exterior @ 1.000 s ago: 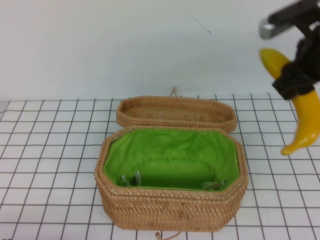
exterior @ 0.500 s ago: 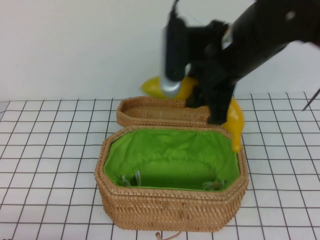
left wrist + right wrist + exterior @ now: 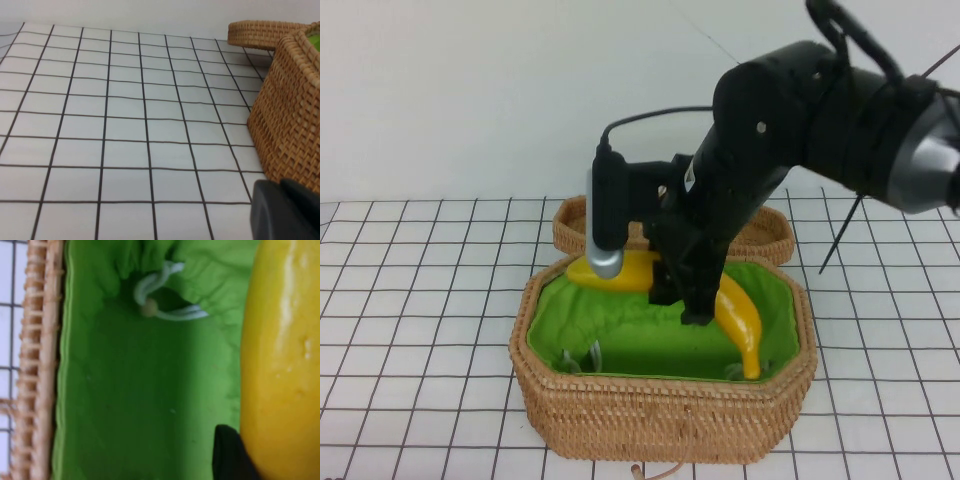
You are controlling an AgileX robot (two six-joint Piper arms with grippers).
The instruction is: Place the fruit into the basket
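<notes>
Since earlier, right gripper (image 3: pixel 685 290) clamping banana (image 3: pixel 740 315) has moved over basket (image 3: pixel 660 420); release remains; left gripper (image 3: pixel 285 210) parked beside basket, fingers unclear.

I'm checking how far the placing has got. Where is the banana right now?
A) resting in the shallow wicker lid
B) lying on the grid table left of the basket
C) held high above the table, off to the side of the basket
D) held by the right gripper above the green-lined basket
D: the right gripper grips the banana above the basket; the left gripper sits beside it.
</notes>
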